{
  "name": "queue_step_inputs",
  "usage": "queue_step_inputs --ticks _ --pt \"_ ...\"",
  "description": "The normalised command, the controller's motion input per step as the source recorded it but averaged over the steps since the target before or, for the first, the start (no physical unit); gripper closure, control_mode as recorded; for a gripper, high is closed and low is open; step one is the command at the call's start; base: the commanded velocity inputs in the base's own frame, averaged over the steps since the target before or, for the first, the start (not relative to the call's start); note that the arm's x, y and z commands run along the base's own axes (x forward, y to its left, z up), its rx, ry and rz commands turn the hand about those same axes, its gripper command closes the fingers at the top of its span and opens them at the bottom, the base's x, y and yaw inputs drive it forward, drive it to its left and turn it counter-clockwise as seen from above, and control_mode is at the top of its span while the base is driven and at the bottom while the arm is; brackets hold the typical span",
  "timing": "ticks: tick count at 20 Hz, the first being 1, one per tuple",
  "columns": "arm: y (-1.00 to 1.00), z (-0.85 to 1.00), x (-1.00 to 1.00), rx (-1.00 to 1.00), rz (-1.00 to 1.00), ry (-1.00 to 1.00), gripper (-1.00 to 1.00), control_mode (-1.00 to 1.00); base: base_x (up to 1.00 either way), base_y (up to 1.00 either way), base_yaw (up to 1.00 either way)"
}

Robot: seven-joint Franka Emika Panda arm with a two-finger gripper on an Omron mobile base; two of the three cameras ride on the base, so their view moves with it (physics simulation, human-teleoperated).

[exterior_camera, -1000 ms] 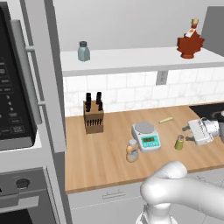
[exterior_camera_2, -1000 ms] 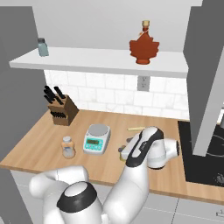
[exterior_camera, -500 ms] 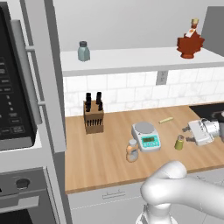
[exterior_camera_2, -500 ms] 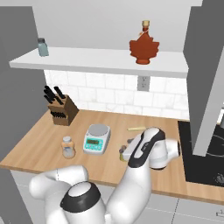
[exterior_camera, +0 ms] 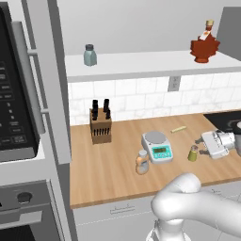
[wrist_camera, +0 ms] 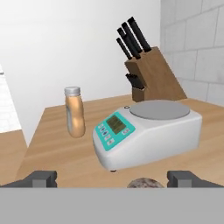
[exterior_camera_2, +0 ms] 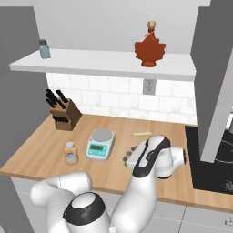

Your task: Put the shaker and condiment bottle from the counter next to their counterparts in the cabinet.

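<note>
Shelf [exterior_camera: 141,63] with one grey-green shaker [exterior_camera: 90,54], one red bottle [exterior_camera: 204,44].

Even, bright rendered light; soft faint shadows under the cabinet [exterior_camera: 141,66]; no glare, sharp focus, slightly pixelated edges.

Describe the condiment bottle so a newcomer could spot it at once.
Start at the wooden counter and find the white kitchen scale near its middle. The condiment bottle stands just off the scale, toward the front edge. It is slender, orange-tan with a pale cap, taller than the olive-yellow shaker.
</note>
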Motion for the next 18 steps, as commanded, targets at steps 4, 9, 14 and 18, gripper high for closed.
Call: queue_step_inputs --ticks 4,9,14,18 --pt "0.04 -0.09 0.0 0.0 0.0 0.0 -1.0 -1.0 0.0 0.0 0.0" --pt "0.0 -0.23 0.0 0.0 0.0 0.0 -1.0 -1.0 0.0 0.0 0.0" --pt "0.0 -0.12 0.03 0.0 0.0 0.0 -1.0 -1.0 0.0 0.0 0.0" --pt "-0.01 0.0 0.13 0.0 0.0 0.0 -1.0 -1.0 0.0 0.0 0.0"
